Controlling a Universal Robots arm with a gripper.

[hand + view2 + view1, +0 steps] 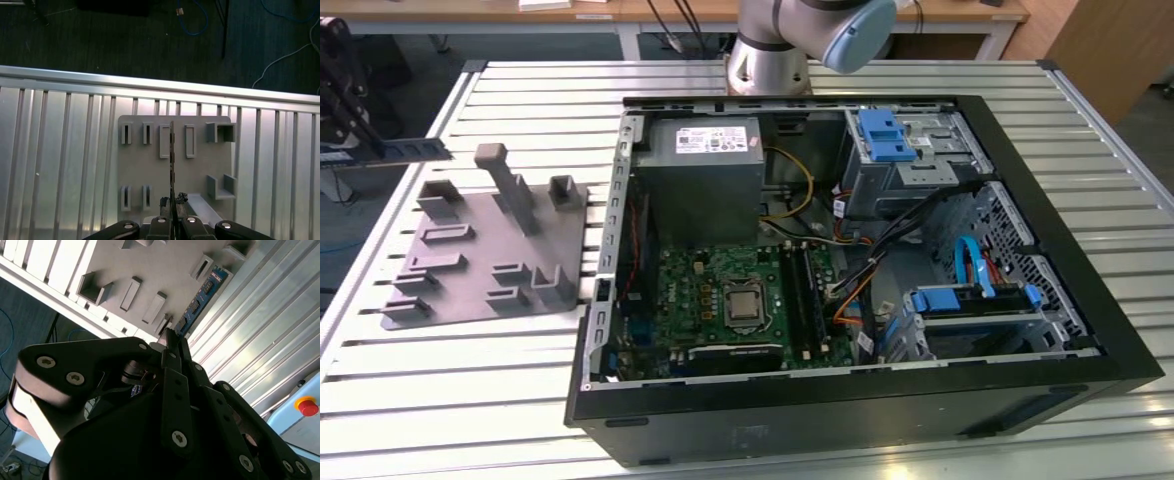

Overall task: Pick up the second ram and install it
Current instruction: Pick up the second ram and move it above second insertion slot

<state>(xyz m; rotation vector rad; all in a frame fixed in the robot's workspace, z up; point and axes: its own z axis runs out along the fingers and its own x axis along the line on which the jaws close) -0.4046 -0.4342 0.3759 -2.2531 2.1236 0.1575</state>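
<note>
Tool [172, 201] half cropped; second ram [172, 150] edge-on

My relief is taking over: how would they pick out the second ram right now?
Start at the open computer case and go to the grey tray beside it on the exterior view's left. Just beyond the tray's far corner, the second ram is the thin stick clamped in the gripper. Unlike the tray's grey posts, it is a dark bluish-green circuit board.
</note>
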